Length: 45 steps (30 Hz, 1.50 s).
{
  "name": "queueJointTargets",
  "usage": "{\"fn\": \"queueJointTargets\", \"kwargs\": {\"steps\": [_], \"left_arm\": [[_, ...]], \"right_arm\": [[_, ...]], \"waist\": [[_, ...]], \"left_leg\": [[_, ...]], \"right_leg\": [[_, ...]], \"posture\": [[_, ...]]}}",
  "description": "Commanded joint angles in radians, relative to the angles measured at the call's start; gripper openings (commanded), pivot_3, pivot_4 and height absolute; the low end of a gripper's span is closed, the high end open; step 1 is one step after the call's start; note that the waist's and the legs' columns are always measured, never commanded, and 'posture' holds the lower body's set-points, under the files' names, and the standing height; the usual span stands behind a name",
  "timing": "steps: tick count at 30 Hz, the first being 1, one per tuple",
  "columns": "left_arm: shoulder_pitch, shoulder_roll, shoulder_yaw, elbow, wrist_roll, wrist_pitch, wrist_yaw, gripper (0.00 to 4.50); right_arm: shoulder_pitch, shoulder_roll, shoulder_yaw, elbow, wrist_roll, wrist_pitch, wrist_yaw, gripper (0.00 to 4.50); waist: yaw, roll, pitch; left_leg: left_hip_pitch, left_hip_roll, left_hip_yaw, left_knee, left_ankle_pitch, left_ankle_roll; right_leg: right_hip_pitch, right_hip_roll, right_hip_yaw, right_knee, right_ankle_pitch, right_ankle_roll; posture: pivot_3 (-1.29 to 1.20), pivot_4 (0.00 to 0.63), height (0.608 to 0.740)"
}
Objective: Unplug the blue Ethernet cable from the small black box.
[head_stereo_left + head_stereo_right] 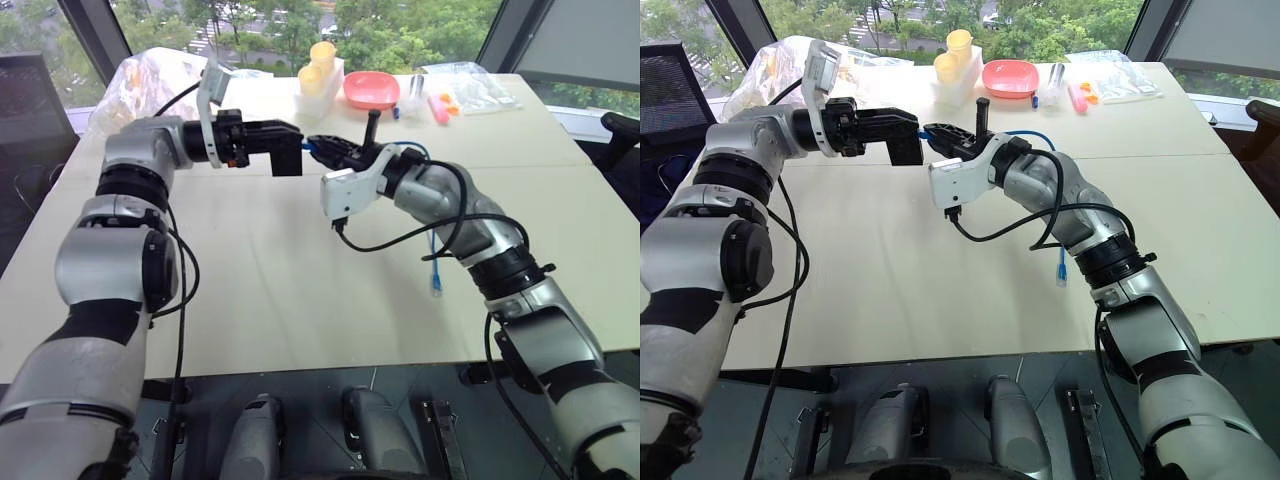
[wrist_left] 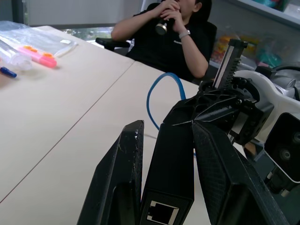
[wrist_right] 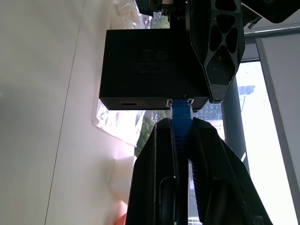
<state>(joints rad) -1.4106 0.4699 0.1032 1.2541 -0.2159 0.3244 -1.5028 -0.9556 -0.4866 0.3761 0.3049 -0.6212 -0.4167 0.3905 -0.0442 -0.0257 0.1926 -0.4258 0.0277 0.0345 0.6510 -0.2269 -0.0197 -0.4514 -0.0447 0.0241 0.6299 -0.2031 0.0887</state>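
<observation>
**Ethernet cable still plugged, box held above the table**

Ethernet plug and box meet in mid-air over the wide beige table [image 1: 300, 300], which has plenty of bare room around both arms; clutter sits only at the far edge. The left gripper [image 2: 164, 187] is clamped on the small black box [image 3: 150, 70] — an empty socket faces its wrist camera. The right gripper [image 3: 180, 136] is pinched on the blue Ethernet cable [image 3: 180, 110] just behind the plug, seated in the box. The cable's far end dangles behind the right forearm, partly hidden.
</observation>
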Motion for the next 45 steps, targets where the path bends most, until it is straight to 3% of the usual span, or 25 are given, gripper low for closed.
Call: {"fn": "queueJointTargets", "kwargs": {"steps": [1,4,21,30,34,42,43,45], "left_arm": [[-0.021,0.016,0.016,-0.01,0.008,-0.018,0.005,2.41],[-0.015,0.018,0.016,-0.011,0.014,-0.024,0.001,3.16],[0.019,0.025,0.011,-0.012,0.034,-0.037,-0.011,3.16],[0.011,0.025,0.035,-0.007,0.02,-0.02,-0.013,0.6],[0.017,0.028,0.026,-0.009,0.029,-0.026,-0.023,0.54],[0.043,0.044,0.025,-0.014,0.031,-0.033,-0.022,0.54],[0.049,0.048,0.025,-0.016,0.032,-0.038,-0.019,0.54],[0.058,0.056,0.023,-0.021,0.031,-0.038,-0.029,0.54]], "right_arm": [[-0.017,0.006,-0.031,-0.045,0.025,0.005,-0.005,0.0],[-0.019,0.005,-0.031,-0.042,0.028,0.007,-0.005,0.0],[-0.026,0.003,-0.036,-0.037,0.038,0.016,-0.009,0.0],[-0.012,0.001,-0.028,-0.05,0.042,0.019,0.002,0.0],[-0.009,0.0,-0.027,-0.052,0.053,0.02,0.015,0.0],[0.112,-0.061,-0.115,-0.191,0.215,0.13,0.152,3.92],[0.184,-0.055,-0.154,-0.276,0.341,0.244,0.224,4.38],[0.313,0.002,-0.257,-0.487,0.656,0.589,0.307,4.38]], "waist": [[0.0,0.0,0.0],[0.0,0.0,0.0],[0.0,0.0,0.0],[0.0,0.0,0.0],[0.0,0.0,0.0],[0.005,0.0,0.0],[0.006,0.0,0.0],[0.009,-0.001,0.0]], "left_leg": [[0.0,0.0,0.0,0.0,0.0,0.0],[0.0,0.0,0.0,0.0,0.0,0.0],[0.0,0.0,0.0,0.0,0.0,0.0],[0.0,0.0,0.0,0.0,0.0,0.0],[0.0,0.0,0.0,0.0,0.0,0.0],[0.0,0.0,-0.001,0.0,0.0,0.0],[0.0,0.0,-0.001,0.001,0.0,0.0],[0.0,0.0,-0.002,0.001,0.0,0.0]], "right_leg": [[0.0,0.0,0.0,0.0,0.0,0.0],[0.0,0.0,0.0,0.0,0.0,0.0],[0.0,0.0,0.0,0.0,0.0,0.0],[0.0,0.0,0.0,0.0,0.0,0.0],[0.0,0.0,0.0,0.0,0.0,0.0],[0.0,0.0,0.0,0.0,0.0,0.0],[0.001,0.0,-0.001,0.0,0.0,0.0],[0.003,0.0,-0.001,0.0,0.0,0.0]], "posture": [[0.0,0.15,0.74],[0.0,0.15,0.74],[0.0,0.15,0.74],[0.0,0.15,0.74],[0.0,0.15,0.74],[0.0,0.15,0.74],[0.0,0.15,0.74],[0.0,0.15,0.74]]}}
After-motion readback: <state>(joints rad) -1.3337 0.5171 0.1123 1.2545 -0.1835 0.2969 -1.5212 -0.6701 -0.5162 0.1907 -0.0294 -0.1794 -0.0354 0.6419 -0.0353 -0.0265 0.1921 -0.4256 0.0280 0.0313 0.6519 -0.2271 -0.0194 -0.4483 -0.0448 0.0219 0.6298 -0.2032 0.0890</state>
